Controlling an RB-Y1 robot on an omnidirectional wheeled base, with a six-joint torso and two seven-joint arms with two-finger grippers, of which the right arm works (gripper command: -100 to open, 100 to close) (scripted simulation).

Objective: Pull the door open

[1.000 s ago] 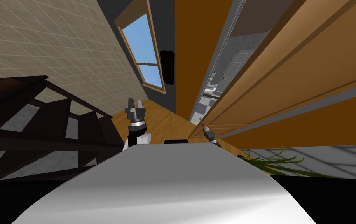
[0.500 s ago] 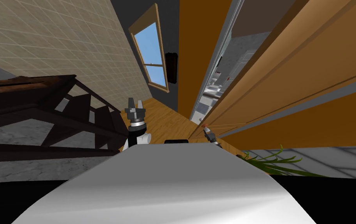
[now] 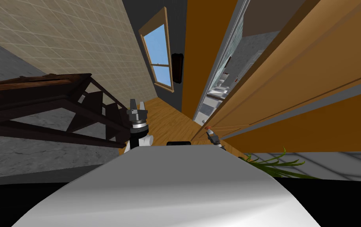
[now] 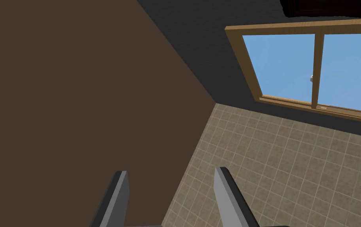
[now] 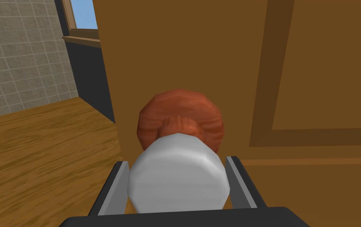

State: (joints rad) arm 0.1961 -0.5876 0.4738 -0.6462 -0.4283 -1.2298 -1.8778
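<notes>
Two right fingers (image 5: 116, 185) clamp the white knob (image 5: 179, 177) (half hiding its red-brown rosette (image 5: 179, 112)); left fingers (image 4: 118, 197) apart.

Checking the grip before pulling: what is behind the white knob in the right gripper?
A round reddish-brown plate sits behind the white knob, on the brown door. The knob covers where they join.

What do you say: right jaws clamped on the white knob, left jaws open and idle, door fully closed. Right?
Wrong on the door: it is ajar, not fully closed. The head view shows a gap between it and the orange wall, a tiled room beyond. The rest stands.
</notes>
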